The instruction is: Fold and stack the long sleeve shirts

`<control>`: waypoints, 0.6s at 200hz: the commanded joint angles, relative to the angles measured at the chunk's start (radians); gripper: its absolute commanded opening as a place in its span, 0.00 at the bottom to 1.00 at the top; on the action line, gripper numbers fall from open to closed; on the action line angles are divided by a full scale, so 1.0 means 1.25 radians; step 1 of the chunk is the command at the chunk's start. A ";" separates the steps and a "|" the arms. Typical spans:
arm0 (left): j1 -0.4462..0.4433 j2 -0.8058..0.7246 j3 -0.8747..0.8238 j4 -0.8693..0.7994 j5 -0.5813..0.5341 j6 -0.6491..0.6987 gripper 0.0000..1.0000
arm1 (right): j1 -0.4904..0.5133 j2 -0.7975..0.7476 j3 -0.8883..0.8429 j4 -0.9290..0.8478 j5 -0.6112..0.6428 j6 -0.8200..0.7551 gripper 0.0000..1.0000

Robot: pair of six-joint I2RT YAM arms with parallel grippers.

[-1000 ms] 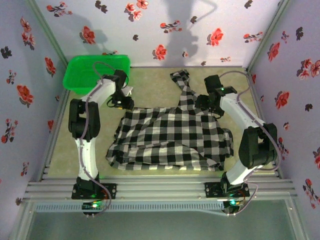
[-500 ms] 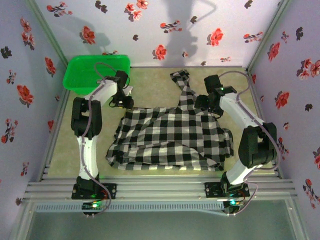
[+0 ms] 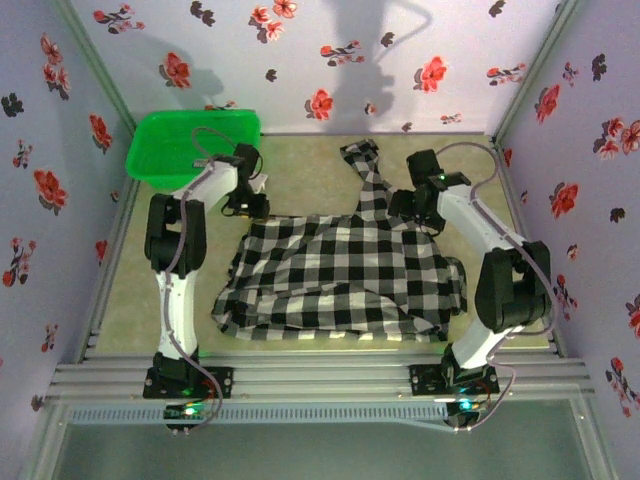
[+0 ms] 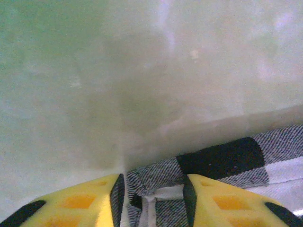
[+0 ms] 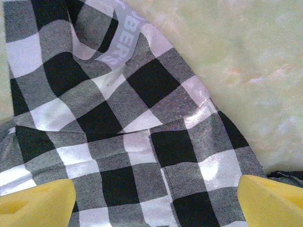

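The black-and-white checked long sleeve shirt point(image 3: 340, 270) lies spread across the middle of the table, one sleeve point(image 3: 366, 168) reaching toward the back wall. My left gripper point(image 3: 250, 205) sits at the shirt's back-left corner. In the left wrist view its yellow fingers point(image 4: 80, 203) are closing on the edge of the checked cloth point(image 4: 222, 158), with the left gripper's point(image 4: 152, 201) tips just above the table. My right gripper point(image 3: 412, 212) hovers open over the shirt's back-right part. The right wrist view shows flat checked cloth point(image 5: 132, 142) between the right gripper's point(image 5: 156, 203) wide-apart fingers, and the lettered band point(image 5: 120, 40) beyond.
A green plastic basket point(image 3: 190, 140) stands at the back left, close behind the left gripper. Flowered walls enclose the table on three sides. Bare beige tabletop point(image 3: 300, 165) lies between the basket and the sleeve.
The left arm's elbow has drawn back and its gripper has come down slightly at the shirt's corner. The right arm and the shirt have barely moved.
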 commanded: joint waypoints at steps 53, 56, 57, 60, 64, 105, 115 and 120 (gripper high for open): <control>-0.016 0.014 -0.036 0.017 -0.009 -0.013 0.19 | -0.057 0.150 0.201 0.006 0.019 -0.073 0.90; -0.016 0.012 -0.034 0.016 -0.009 -0.012 0.19 | -0.060 0.157 0.214 0.007 0.018 -0.075 0.90; -0.016 0.012 -0.034 0.015 -0.009 -0.012 0.18 | -0.061 0.161 0.216 0.008 0.018 -0.077 0.90; -0.016 0.010 -0.032 0.016 -0.009 -0.010 0.17 | -0.065 0.169 0.227 0.009 0.017 -0.080 0.90; -0.016 0.008 -0.031 0.014 -0.009 -0.008 0.15 | -0.072 0.181 0.238 0.012 0.017 -0.085 0.90; -0.018 -0.029 -0.028 0.017 -0.007 -0.004 0.04 | -0.105 0.338 0.387 -0.005 -0.061 -0.128 0.82; -0.020 -0.043 -0.035 0.022 -0.007 -0.003 0.00 | -0.105 0.372 0.413 -0.006 -0.079 -0.141 0.78; -0.022 -0.050 -0.040 0.027 -0.008 -0.003 0.00 | -0.105 0.387 0.423 -0.003 -0.089 -0.145 0.77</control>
